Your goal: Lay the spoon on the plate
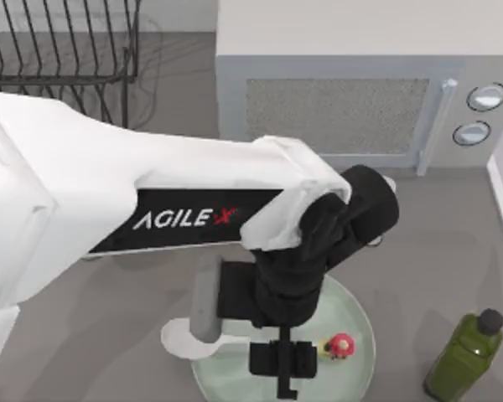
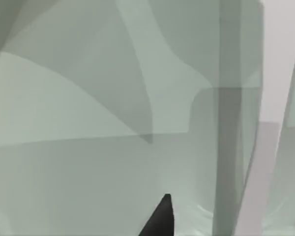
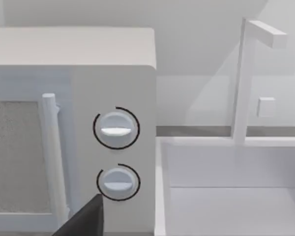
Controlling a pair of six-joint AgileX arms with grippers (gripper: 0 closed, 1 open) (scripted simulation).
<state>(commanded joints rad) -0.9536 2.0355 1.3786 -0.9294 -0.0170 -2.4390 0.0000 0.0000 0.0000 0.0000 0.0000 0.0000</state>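
Pale green glass, the plate [image 1: 356,314] sits at six o'clock on the table, and the spoon [image 1: 184,339] lies across it: white bowl jutting over the rim at nine o'clock, red mushroom knob toward three. Left gripper [image 1: 283,362] hangs just above the handle; whether its jaws grasp it I cannot tell. A green bottle [image 1: 465,356] stands near the plate at four o'clock, a microwave [image 1: 360,75] at twelve.

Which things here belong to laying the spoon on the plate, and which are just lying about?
Job in hand:
spoon
plate
left gripper, over the plate

Lying about:
microwave
green bottle
wire rack
sink
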